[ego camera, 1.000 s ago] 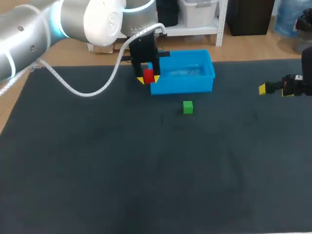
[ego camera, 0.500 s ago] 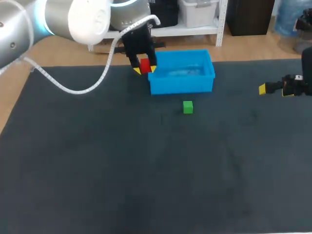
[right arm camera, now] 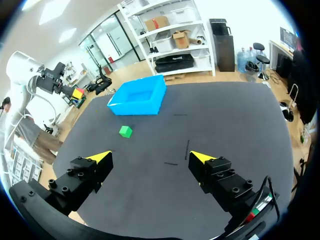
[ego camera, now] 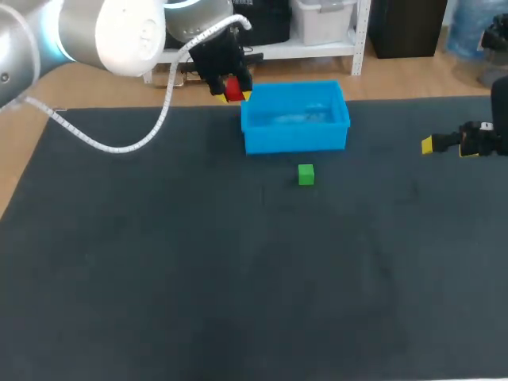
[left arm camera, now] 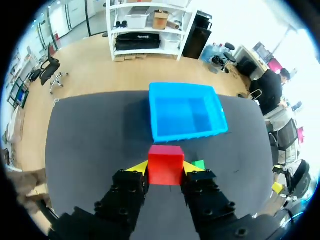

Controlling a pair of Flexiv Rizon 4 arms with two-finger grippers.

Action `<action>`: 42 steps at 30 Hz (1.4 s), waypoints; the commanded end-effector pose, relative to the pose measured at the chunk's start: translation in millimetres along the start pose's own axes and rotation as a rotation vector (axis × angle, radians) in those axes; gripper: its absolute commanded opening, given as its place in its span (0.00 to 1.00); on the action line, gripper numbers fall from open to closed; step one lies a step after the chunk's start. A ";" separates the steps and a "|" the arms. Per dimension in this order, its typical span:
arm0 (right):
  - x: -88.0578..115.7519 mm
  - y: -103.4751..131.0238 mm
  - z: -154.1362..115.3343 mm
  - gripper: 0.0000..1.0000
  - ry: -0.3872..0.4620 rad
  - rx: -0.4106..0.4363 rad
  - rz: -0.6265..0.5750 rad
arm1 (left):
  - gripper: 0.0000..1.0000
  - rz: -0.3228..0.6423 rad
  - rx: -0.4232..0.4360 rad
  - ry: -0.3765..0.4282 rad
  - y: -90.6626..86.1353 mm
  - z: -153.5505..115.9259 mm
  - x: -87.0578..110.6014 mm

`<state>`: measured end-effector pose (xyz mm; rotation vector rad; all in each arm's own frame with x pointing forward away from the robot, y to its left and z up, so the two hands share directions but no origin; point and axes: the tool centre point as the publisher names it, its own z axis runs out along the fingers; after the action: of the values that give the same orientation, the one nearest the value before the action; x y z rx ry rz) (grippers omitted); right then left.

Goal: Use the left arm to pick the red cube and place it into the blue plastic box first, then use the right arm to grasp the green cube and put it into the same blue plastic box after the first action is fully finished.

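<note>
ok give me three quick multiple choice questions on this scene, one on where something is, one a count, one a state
1. Where is the green cube relative to the blue box?
A. Inside it
B. On the mat outside it, apart from its wall
C. Resting on its rim

2. How many cubes lie inside the blue box?
A. None
B. One
C. Two

3. What is the state of the left claw?
A. Open and empty
B. Shut on the green cube
C. Shut on the red cube

Answers:
1 B, the head view shows the green cube on the dark mat, clear of the box.
2 A, the left wrist view looks into the box and its floor is bare.
3 C, both yellow fingertips press the red cube's sides.
</note>
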<state>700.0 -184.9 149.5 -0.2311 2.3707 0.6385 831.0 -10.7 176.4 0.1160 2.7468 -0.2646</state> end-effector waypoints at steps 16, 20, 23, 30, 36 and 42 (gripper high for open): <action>-0.2 0.1 0.1 1.00 0.001 0.002 0.000 | 0.00 0.085 0.077 -0.038 -11.5 15.3 -43.5; -0.2 0.1 0.1 1.00 0.001 0.002 0.000 | 0.00 0.096 0.079 -0.045 -13.6 18.2 -52.9; -0.2 0.1 0.1 1.00 0.001 0.002 0.000 | 0.00 0.109 0.080 -0.051 -15.4 20.7 -59.5; -0.2 0.1 0.1 1.00 0.001 0.002 0.000 | 0.00 0.138 0.081 -0.056 -22.5 25.6 -70.2; -0.2 0.1 0.1 1.00 0.001 0.002 0.000 | 0.00 0.165 0.081 -0.059 -29.9 31.3 -77.8; -0.2 0.1 0.1 1.00 0.001 0.002 0.000 | 0.00 0.169 0.078 -0.064 -32.3 40.6 -87.9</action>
<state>700.0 -184.9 149.5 -0.2311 2.3707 0.6385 907.9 -48.5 179.8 0.3445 2.6248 -0.3240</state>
